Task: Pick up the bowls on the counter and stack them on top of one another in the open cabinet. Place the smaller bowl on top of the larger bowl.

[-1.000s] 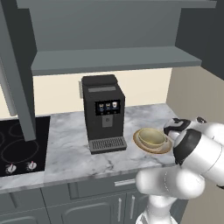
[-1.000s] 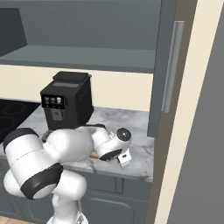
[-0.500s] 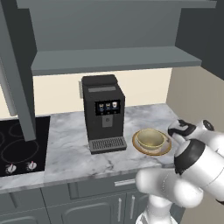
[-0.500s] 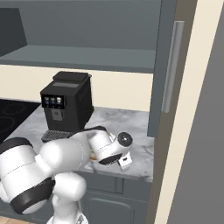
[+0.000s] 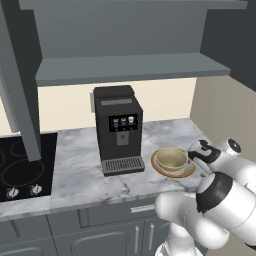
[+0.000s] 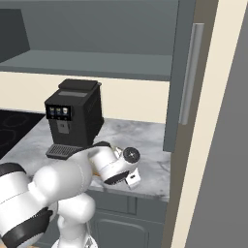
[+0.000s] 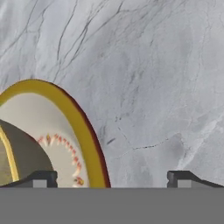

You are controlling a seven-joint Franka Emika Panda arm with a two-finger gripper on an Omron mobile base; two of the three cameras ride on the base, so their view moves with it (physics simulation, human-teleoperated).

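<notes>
On the counter (image 5: 80, 170), right of the coffee machine (image 5: 118, 129), we see the small bowl (image 5: 170, 158) sitting inside the large bowl (image 5: 186, 171), while the cabinet (image 5: 130, 67) shelf above holds neither. From the hand camera we see the large bowl's rim (image 7: 83, 127) and the small bowl's wall (image 7: 22, 153), detail the base cameras lack. Our gripper (image 7: 111, 178) hovers at the large bowl's right edge, fingers (image 7: 41, 178) spread wide straddling the rim, grasping nothing.
</notes>
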